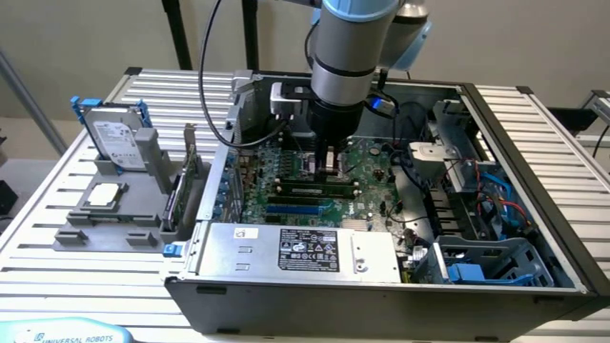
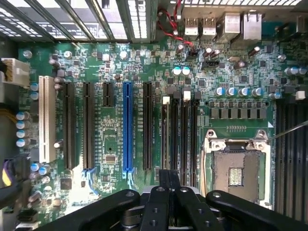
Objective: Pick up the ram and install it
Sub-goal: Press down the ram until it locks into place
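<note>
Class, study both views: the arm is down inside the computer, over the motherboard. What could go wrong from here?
1. The shut gripper hangs close over the memory slots; a slight misalignment could press on a slot's edge rather than into it.
2. The open CPU socket lies right beside those slots, so a sideways drift might hit its exposed contacts.
3. The black cable loops down beside the arm and may snag.

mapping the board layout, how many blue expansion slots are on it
1. The blue slot lies between two black slots on the motherboard; the pincer covers part of the board, so another may be hidden.
</note>
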You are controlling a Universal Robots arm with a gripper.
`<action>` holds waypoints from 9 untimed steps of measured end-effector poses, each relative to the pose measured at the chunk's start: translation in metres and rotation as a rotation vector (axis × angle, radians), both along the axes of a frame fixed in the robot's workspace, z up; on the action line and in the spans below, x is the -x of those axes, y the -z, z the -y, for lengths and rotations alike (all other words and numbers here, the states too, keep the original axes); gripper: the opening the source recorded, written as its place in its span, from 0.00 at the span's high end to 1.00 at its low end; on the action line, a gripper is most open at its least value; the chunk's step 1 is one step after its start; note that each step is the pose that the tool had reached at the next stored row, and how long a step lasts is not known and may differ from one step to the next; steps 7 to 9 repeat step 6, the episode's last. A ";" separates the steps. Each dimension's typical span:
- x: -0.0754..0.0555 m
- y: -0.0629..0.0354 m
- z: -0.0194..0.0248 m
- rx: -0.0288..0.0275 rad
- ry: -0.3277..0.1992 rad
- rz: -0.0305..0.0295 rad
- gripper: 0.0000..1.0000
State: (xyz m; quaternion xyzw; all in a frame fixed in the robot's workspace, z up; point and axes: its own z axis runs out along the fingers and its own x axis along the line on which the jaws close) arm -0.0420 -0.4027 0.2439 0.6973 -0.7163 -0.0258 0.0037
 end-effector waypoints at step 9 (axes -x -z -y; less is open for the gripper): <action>0.000 -0.0003 0.0000 -0.0019 0.000 -0.0002 0.89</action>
